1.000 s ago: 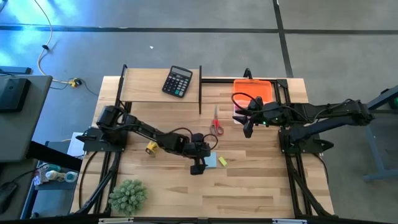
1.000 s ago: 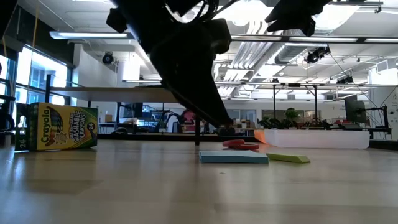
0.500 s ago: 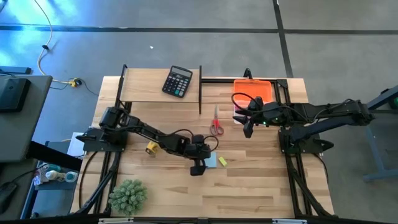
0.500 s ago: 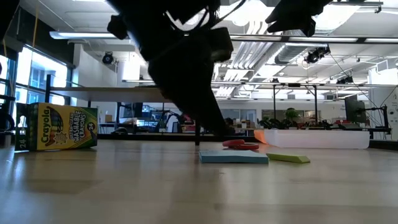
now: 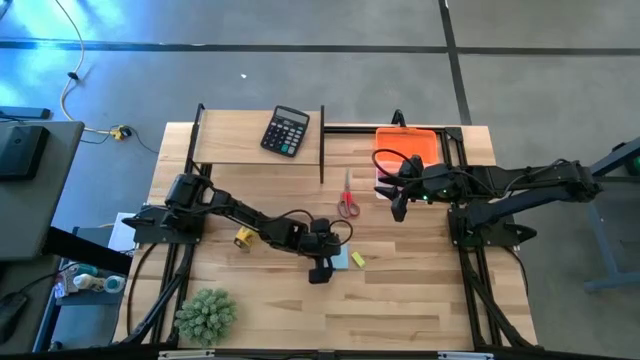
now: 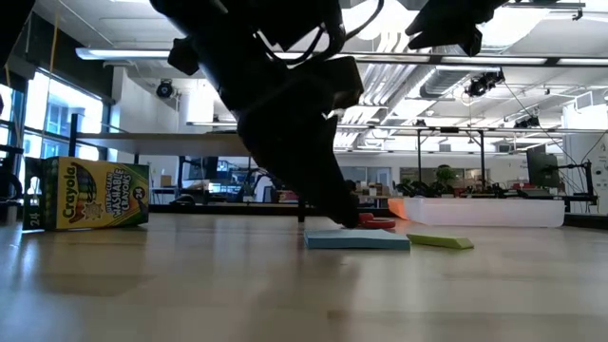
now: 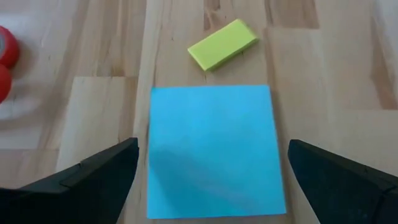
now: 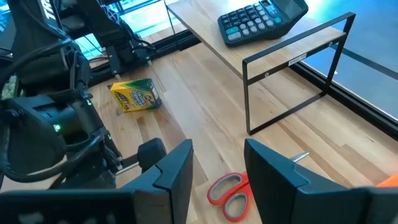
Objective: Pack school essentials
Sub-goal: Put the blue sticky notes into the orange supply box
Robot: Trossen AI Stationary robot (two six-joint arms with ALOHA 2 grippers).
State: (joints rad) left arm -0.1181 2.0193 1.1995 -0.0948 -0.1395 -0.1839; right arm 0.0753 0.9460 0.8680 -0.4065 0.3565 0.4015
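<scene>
The blue square note pad [image 7: 211, 152] lies flat on the table, with the tiny yellow block [image 7: 222, 43] just beyond it. My left gripper [image 7: 211, 186] is open and low over the pad [image 5: 342, 259], one finger on each side, with a gap to each edge. The red-handled scissors [image 5: 347, 200] lie flat farther toward the far edge. My right gripper [image 5: 400, 203] is open and held high, beside the orange bin [image 5: 405, 148]. In its wrist view [image 8: 217, 168] the scissors [image 8: 227, 186] lie below it. Pen, pencils and tube are out of view.
A black calculator [image 5: 286, 131] sits on a raised shelf at the far edge. A crayon box [image 5: 243, 237] stands by my left arm, and a spiky green plant [image 5: 206, 314] is at the near left corner. Bare wood lies near the pad [image 6: 356, 240].
My left gripper has come down toward the blue note pad and shifted slightly toward the table's right, staying open. The pad, the block and the scissors have not moved.
</scene>
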